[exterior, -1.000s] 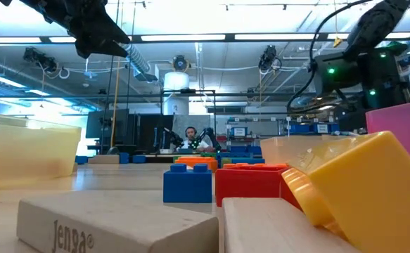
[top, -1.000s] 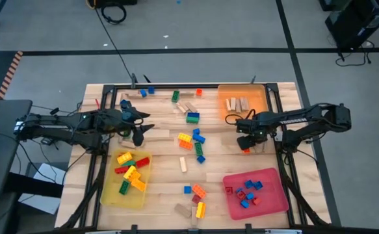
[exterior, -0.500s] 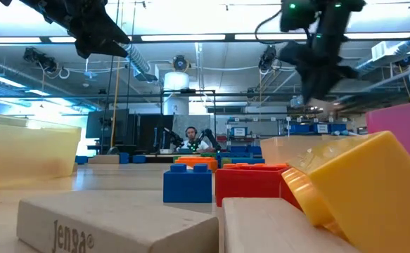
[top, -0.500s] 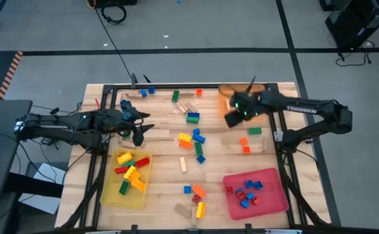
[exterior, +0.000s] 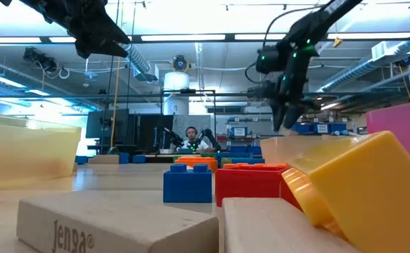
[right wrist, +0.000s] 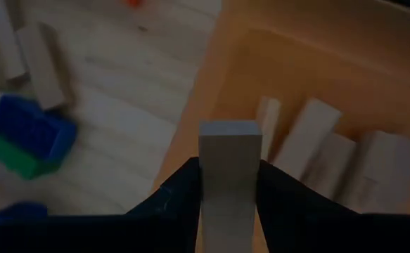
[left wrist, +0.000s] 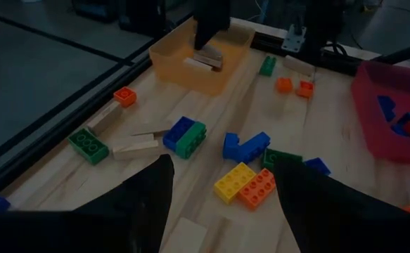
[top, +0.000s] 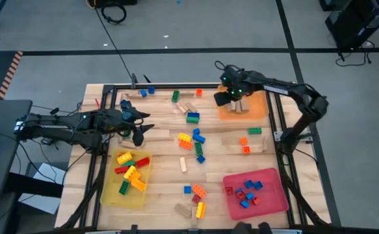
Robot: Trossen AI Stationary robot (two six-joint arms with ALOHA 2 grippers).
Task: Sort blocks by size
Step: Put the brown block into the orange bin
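Sort is partway, I'd say under half done. Three trays each have some blocks, plenty still loose on the table (top: 169,166).

Right gripper (top: 228,97) is over the left edge of the orange tray (top: 257,107), jaws clamped on a tan wooden block (right wrist: 227,172) held end-out, not yet released. The orange tray already holds a few wooden blocks (right wrist: 331,158) lying side by side. So this tray looks like the wooden-plank bin.

Left gripper (top: 139,133) hovers over the left-centre of the table, jaws apart, nothing in them. Directly below it sits a wooden block (top: 156,135).

Containers:
- yellow tray (top: 108,195), front left: a handful of yellow, red and green bricks (top: 130,172), the larger plastic ones by the look.
- red tray (top: 277,198), front right: small blue and red bricks (top: 246,192).
- orange tray, back right: wooden pieces only.

Still loose: green/blue brick (top: 192,117), yellow/orange pair (top: 185,140), blue bricks (top: 198,136) mid-table, wooden pieces (top: 188,106) near the back, orange and green bits (top: 249,136) on the right, a cluster (top: 196,198) at the front, small blue ones (top: 147,91) back left.

My read: next step is dropping this plank in orange, then back for the remaining wood.
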